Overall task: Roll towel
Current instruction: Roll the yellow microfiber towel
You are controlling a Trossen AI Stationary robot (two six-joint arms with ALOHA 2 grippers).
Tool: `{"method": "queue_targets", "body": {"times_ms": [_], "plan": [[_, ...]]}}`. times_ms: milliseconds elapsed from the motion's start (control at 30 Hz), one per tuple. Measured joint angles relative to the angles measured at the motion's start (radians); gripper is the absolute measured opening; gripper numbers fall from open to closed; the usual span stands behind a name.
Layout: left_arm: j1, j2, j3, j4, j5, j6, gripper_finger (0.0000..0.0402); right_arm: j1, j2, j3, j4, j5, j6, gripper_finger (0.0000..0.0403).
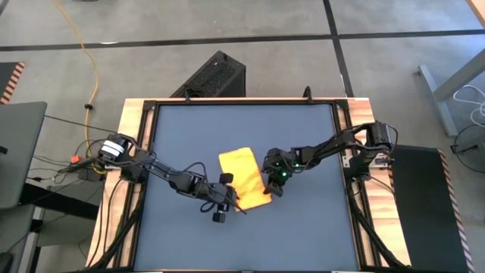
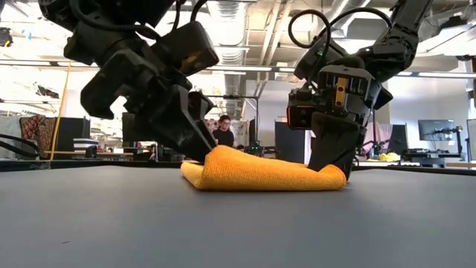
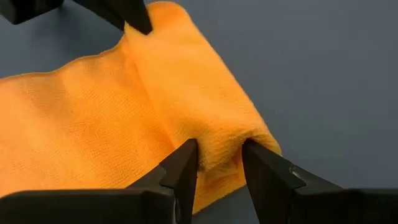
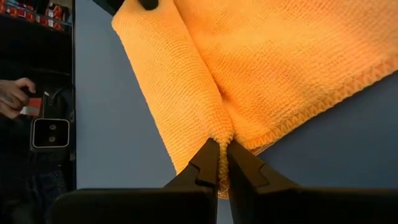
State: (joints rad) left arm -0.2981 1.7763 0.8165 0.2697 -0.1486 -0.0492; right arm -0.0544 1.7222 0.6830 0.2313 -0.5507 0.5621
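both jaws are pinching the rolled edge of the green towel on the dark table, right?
Not green: the towel is yellow-orange, as the high view shows. And only the right gripper pinches its rolled edge on the dark table; the left gripper is around it, still part open.

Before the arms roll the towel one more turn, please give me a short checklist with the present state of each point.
1. Left gripper closed on the rolled edge of the towel: not yet.
2. Right gripper pinching the other end of that roll: ok.
3. Roll is even from end to end: cannot tell.
4. Flat part of the towel free of wrinkles: ok.
5. Towel lies fully on the table, away from the edges: ok.
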Motion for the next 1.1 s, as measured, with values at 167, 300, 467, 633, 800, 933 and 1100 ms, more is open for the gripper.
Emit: {"method": "queue_targets", "body": {"times_ms": [167, 300, 467, 633, 800, 933, 1100], "plan": [[0.008, 0.006, -0.001, -0.008, 0.011, -0.049, 0.0112, 0.001, 0.000, 0.000, 0.012, 0.003, 0.008, 0.0046], [0.017, 0.011, 0.000, -0.010, 0.005, -0.095, 0.0069, 0.001, 0.000, 0.000, 0.011, 0.003, 0.015, 0.0059], [0.018, 0.010, 0.000, 0.004, 0.007, -0.126, 0.0007, -0.006, 0.000, 0.000, 0.014, 0.003, -0.005, 0.0071], [0.015, 0.010, 0.000, 0.012, 0.015, -0.168, 0.0001, -0.022, -0.008, 0.000, 0.015, -0.003, -0.018, 0.0074], [0.001, 0.009, 0.000, 0.012, 0.022, -0.186, 0.0000, -0.046, -0.062, 0.000, 0.007, -0.018, -0.041, 0.0074], [-0.007, 0.008, 0.000, 0.005, 0.021, -0.203, 0.0000, -0.073, -0.107, 0.000, -0.048, -0.068, -0.048, 0.0074], [-0.016, 0.008, 0.000, -0.017, 0.030, -0.224, 0.0000, -0.087, -0.134, 0.000, -0.187, -0.093, -0.111, 0.0074]]}}
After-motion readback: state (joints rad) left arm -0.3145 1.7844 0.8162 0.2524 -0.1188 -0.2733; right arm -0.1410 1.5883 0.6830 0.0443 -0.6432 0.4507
